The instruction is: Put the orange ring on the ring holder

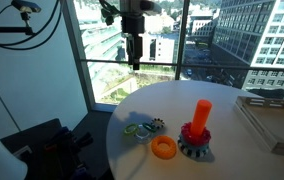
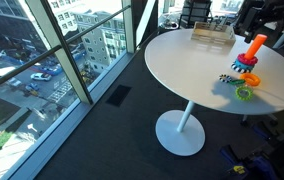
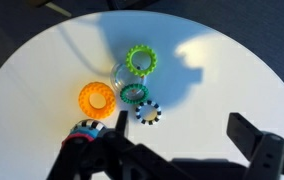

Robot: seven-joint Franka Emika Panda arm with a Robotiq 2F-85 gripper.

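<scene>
The orange ring [image 1: 163,147] lies flat on the white round table [image 1: 232,165], just in front of the ring holder [image 1: 199,125], an upright orange-red peg on a dark toothed base with a red ring round its foot. Both also show in an exterior view: the ring [image 2: 250,79] and the holder [image 2: 252,52]. In the wrist view the orange ring [image 3: 97,98] lies at centre left, and the holder's base edge [image 3: 82,131] peeks out by the left finger. My gripper [image 1: 134,52] hangs high above the table, open and empty [image 3: 182,130].
Small rings lie beside the orange one: a green ring [image 3: 140,61], a teal ring [image 3: 134,93] and a dark-and-white toothed ring [image 3: 148,113]. A shallow wooden tray [image 1: 272,122] sits at the table's far side. Floor-to-ceiling windows stand close by.
</scene>
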